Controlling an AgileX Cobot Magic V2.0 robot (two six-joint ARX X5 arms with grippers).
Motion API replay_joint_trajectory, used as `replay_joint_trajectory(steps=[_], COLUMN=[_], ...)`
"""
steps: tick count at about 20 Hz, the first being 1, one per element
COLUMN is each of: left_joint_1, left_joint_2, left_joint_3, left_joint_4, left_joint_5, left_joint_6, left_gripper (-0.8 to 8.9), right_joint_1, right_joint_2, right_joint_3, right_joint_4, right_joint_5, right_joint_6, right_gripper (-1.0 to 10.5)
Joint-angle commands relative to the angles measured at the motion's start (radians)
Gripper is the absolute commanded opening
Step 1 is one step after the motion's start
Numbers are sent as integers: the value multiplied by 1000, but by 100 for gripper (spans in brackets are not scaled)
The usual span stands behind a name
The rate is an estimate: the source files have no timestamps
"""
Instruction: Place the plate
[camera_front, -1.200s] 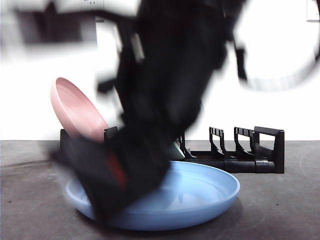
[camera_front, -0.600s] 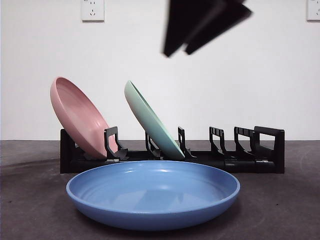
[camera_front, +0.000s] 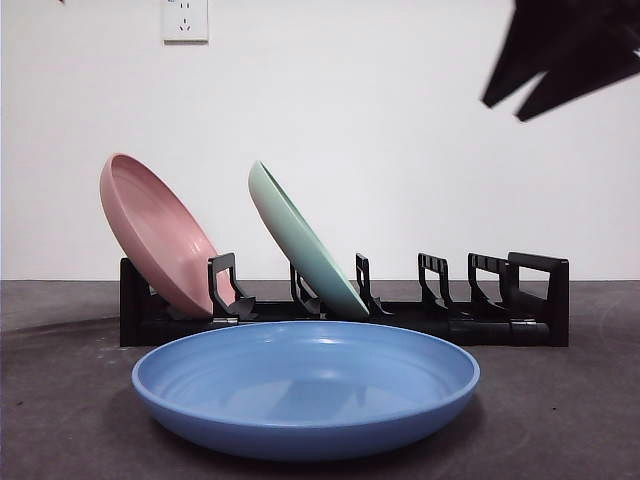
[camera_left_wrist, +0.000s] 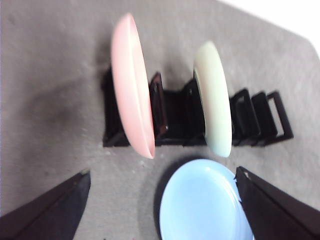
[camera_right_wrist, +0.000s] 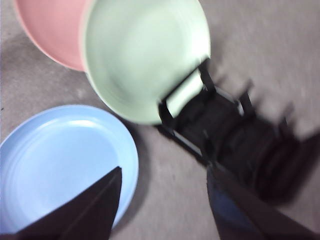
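A black dish rack (camera_front: 500, 320) holds a pink plate (camera_front: 155, 235) in its left slot and a pale green plate (camera_front: 305, 245) two slots to its right, both leaning left. A blue plate (camera_front: 305, 385) lies flat on the table in front of the rack. My right gripper (camera_front: 503, 112) is high at the top right, open and empty. Its wrist view shows the green plate (camera_right_wrist: 145, 55), the pink plate (camera_right_wrist: 47, 30), the blue plate (camera_right_wrist: 65, 160) and the rack (camera_right_wrist: 235, 135) below the gripper (camera_right_wrist: 165, 170). My left gripper (camera_left_wrist: 162, 172) is open and empty, high above the rack (camera_left_wrist: 172, 112).
The rack's right slots (camera_front: 470, 290) hold nothing. The grey table (camera_front: 560, 420) meets a white wall with a socket (camera_front: 185, 20). The left wrist view shows the pink plate (camera_left_wrist: 131, 85), the green plate (camera_left_wrist: 214, 97) and the blue plate (camera_left_wrist: 202, 202).
The arm that stood low in front of the rack and over the blue plate has lifted up and away to the top right. The plates have not moved.
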Motion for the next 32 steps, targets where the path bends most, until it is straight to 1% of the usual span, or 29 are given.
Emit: replay_joint_trajectory(steps=[1,2,5,7,9,12,15,17,26,27,29,30,32], left_joint_1=[-31,-46,-106,-148,-184,-226,-260,-269,-272,-272,-272,-272,-272], left_joint_2=[89,125,241,327,411,514,601,639,750,751,751,751,751], left_joint_3=[87,122,247,338,419,507,562,570,570,570,570,570,570], left_joint_4=[23,22,16,-27,-84,-138,-153,-147,-143,-143,-142,-143,-148], left_joint_5=[-6,-21,-120,-238,-333,-431,-536,-552,-553,-555,-582,-590,-594], left_joint_6=[2,9,29,36,60,66,64,64,65,66,78,90,92], left_gripper=[387,380,380,381,381,380,376,374,361,323,181,131,81], right_joint_1=[-53,-66,-76,-72,-71,-71,-71,-71,-71,-71,-71,-71,-71], right_joint_2=[2,0,0,0,0,0,0,0,0,0,0,0,0], right_joint_3=[10,10,10,10,10,10,10,10,10,10,10,10,10], right_joint_4=[-9,-16,-22,-25,-26,-26,-26,-26,-29,-33,-39,-41,-43], right_joint_5=[-20,-23,-27,-29,-30,-30,-30,-29,-27,-27,-27,-27,-27], right_joint_6=[52,60,65,67,67,68,68,68,67,66,66,66,65], right_gripper=[263,263,263,263,263,263,263,263,263,263,263,263,263])
